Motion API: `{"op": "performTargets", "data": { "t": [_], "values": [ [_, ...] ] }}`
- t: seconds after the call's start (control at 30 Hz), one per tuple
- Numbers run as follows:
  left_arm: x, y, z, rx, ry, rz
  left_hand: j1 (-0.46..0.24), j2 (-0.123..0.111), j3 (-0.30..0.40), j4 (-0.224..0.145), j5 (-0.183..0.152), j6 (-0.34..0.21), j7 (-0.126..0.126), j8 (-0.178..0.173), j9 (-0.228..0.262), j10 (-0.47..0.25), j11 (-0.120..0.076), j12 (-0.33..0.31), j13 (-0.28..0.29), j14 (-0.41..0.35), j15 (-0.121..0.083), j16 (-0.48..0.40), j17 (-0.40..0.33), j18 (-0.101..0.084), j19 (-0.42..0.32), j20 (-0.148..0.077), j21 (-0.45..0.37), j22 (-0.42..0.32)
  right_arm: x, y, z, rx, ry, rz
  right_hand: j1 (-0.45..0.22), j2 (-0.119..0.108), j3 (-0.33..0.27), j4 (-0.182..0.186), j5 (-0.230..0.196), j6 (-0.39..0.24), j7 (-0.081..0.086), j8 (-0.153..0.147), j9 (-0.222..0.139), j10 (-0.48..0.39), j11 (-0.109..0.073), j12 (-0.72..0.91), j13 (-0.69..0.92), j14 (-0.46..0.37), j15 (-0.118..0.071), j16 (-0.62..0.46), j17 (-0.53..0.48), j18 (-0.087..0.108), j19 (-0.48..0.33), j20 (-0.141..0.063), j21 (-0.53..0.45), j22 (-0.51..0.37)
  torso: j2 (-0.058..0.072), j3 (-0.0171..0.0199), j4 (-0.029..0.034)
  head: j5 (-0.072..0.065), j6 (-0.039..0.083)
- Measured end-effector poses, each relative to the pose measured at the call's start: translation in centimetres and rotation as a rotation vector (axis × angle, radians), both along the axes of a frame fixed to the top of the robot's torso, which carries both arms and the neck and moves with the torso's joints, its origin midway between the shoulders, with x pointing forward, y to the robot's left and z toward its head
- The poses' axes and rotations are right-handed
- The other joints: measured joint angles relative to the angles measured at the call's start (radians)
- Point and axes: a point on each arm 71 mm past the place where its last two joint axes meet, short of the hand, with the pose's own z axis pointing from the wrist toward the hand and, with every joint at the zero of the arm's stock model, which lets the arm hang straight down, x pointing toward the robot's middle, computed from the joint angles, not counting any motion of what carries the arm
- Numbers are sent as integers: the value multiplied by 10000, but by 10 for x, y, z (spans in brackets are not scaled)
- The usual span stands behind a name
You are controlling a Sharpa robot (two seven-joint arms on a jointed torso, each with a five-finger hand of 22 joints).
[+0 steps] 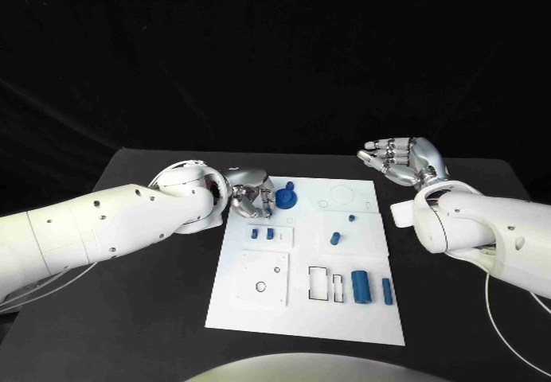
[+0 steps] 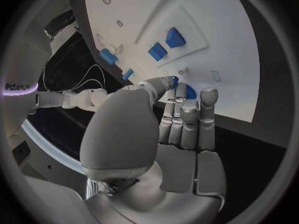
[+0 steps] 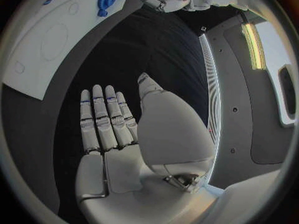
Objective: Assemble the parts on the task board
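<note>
The black counter (image 1: pixel 138 318) carries the white task board (image 1: pixel 301 318), which is laid lengthwise away from the robot in the middle of the surface.

The left hand (image 1: pixel 247 195) is seen at the far left corner of the board, its fingers bent down toward the plate. In the left wrist view the fingertips (image 2: pixel 209 97) are set against a round blue part (image 1: pixel 286 196), and the thumb is brought in beside them; whether the part is truly pinched or only touched cannot be told.

The right hand (image 1: pixel 402 161) is held off the board, above the bare counter beyond its far right corner. Its palm is turned toward the robot, nothing is held in it, and its fingers (image 3: pixel 102 117) are extended side by side with the thumb standing apart.

Near the right side of the board's near half, a long blue cylinder (image 1: pixel 361 286) is laid lengthwise, and a slimmer blue bar (image 1: pixel 387 291) is laid just beside it, toward the board's edge. A small blue peg (image 1: pixel 335 237) is seen near the middle of the board. Two small blue blocks (image 1: pixel 262 234) are seated side by side in a raised square at the left, just on the near side of the left hand.
</note>
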Motion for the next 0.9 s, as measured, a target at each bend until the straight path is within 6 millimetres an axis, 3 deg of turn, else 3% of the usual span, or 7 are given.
{"op": "performTargets", "data": {
  "t": [0.9],
  "values": [
    [4,5,-6,432,298,199,0,0,30,-30,0,0,0,-58,-10,36,-36,-38,-12,-1,0,0,-46,0,0,0,0,-25,0,-1,0,-7,11,-8,0,0,0,0,0,-1,-1,0,-8,0,0,0,0,0,0,0,1,0,0,0,0,-8,3,6,-1,-37,-32]
  ]
}}
